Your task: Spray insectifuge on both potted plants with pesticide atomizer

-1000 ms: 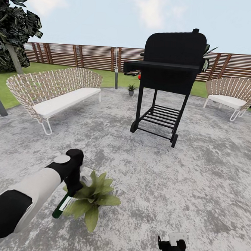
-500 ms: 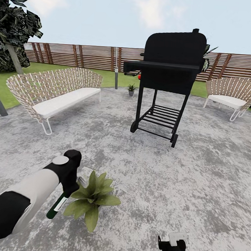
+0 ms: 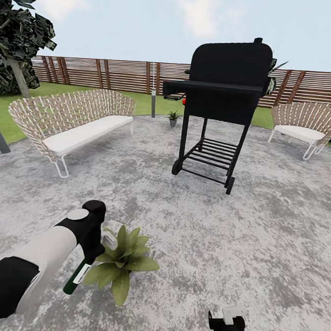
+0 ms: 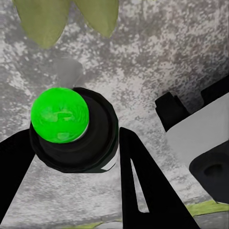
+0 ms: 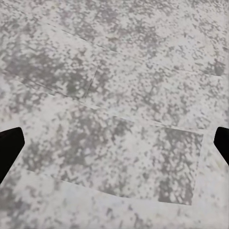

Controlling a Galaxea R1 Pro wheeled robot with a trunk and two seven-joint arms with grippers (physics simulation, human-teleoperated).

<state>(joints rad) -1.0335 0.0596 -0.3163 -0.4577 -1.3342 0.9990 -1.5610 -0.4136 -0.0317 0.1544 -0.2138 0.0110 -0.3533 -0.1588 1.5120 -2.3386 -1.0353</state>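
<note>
The dark green pesticide atomizer point(image 3: 76, 278) with a white label hangs tilted in my left gripper point(image 3: 91, 253), which is shut on it right beside the broad-leaved potted plant point(image 3: 122, 262) on the stone patio. In the left wrist view the bottle point(image 4: 74, 131) shows end-on as a black cylinder with a bright green round end, held between the black fingers point(image 4: 138, 176), with leaves point(image 4: 45, 21) beyond it. The thinner potted plant point(image 3: 173, 117) stands far off at the patio's edge, left of the grill. My right gripper point(image 3: 228, 324) hangs low over bare stone, open point(image 5: 114, 143).
A black grill point(image 3: 224, 105) on a wheeled stand, with a red knob point(image 3: 184, 101), stands mid-patio. A woven bench point(image 3: 72, 122) is at the left, a woven chair point(image 3: 309, 127) at the right. A grey post point(image 3: 153, 103), lawn and the slatted fence point(image 3: 117, 75) lie behind.
My left arm has shifted slightly down and toward me, carrying the atomizer a little along the near-left side of the broad-leaved plant. The right arm and the view have not moved.
</note>
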